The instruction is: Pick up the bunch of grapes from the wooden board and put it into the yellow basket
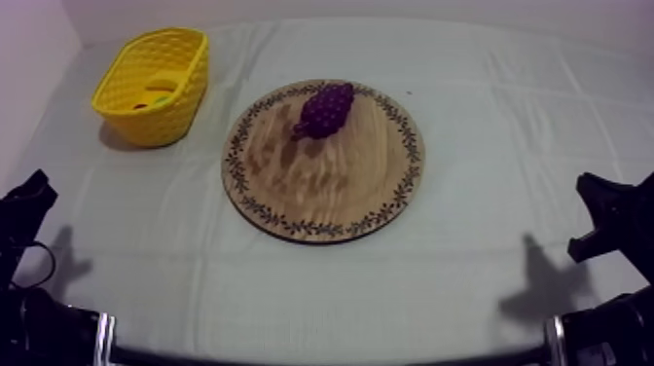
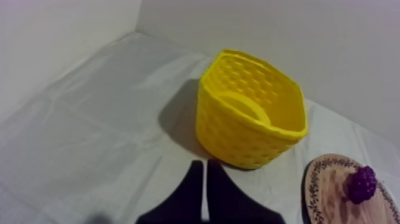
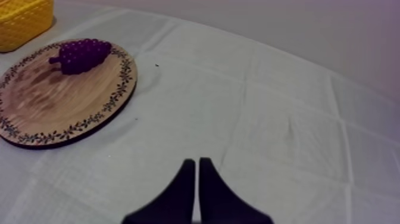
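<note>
A purple bunch of grapes [image 1: 324, 109] lies on the far part of the round wooden board [image 1: 321, 185] in the middle of the table. The yellow basket [image 1: 154, 86] stands at the far left, with some fruit inside. My left gripper [image 1: 27, 200] is held above the table at the left edge, far from the board. In the left wrist view its fingers lie together as a narrow wedge [image 2: 204, 170] in front of the basket [image 2: 250, 119], with the grapes [image 2: 362, 183] off to the side. My right gripper [image 3: 196, 167] is shut too, over bare cloth, away from the grapes [image 3: 80, 55] and board [image 3: 53, 101].
A grey-white cloth [image 1: 487, 127] covers the table, with walls behind it and at the left. Wide open cloth lies between each gripper and the board. My right arm [image 1: 608, 219] sits low at the right edge.
</note>
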{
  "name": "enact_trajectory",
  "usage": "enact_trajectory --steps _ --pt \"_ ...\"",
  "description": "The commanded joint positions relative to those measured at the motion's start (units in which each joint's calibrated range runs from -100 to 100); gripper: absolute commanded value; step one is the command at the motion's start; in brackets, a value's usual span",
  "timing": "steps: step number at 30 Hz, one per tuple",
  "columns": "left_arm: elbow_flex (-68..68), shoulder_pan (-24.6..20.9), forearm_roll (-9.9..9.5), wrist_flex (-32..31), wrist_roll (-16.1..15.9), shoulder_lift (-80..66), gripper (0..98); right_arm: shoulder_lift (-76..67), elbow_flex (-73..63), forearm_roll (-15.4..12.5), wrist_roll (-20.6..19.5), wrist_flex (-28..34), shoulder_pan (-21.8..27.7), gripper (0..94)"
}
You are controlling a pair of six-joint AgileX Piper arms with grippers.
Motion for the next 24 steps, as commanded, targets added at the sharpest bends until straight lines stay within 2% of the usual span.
enact_trajectory --steps 1,17,20,24 --pt "0.0 0.0 0.01 0.0 0.0 0.0 0.1 0.0 0.0 0.0 0.0 0.0 0.0 0.4" --pt "0.0 0.0 0.01 0.0 0.0 0.0 0.1 0.0 0.0 0.0 0.0 0.0 0.0 0.4" --pt "0.0 0.0 0.15 0.0 -3.9 0.0 1.7 0.0 0.0 0.0 0.0 0.0 0.0 0.4" --pt "0.1 0.0 0.29 -0.1 -6.7 0.0 1.2 0.0 0.0 0.0 0.0 0.0 0.0 0.4"
